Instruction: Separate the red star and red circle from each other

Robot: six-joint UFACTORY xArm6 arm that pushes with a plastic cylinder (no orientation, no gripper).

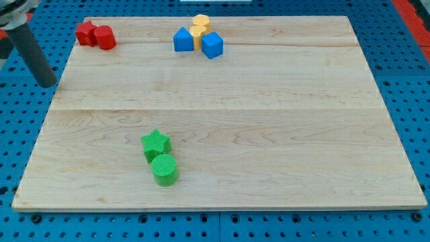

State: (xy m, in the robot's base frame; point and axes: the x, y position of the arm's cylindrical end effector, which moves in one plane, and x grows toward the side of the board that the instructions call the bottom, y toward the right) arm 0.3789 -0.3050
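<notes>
The red star (85,31) and the red circle (105,37) sit touching each other at the top left corner of the wooden board (269,121), the star on the left. My rod comes down from the view's top left and my tip (49,85) rests just off the board's left edge, below and left of the two red blocks, apart from them.
A blue block (183,39), a blue cube (212,45) and two yellow blocks (199,27) cluster at the top middle. A green star (156,143) and a green circle (164,169) touch near the bottom left. Blue pegboard surrounds the board.
</notes>
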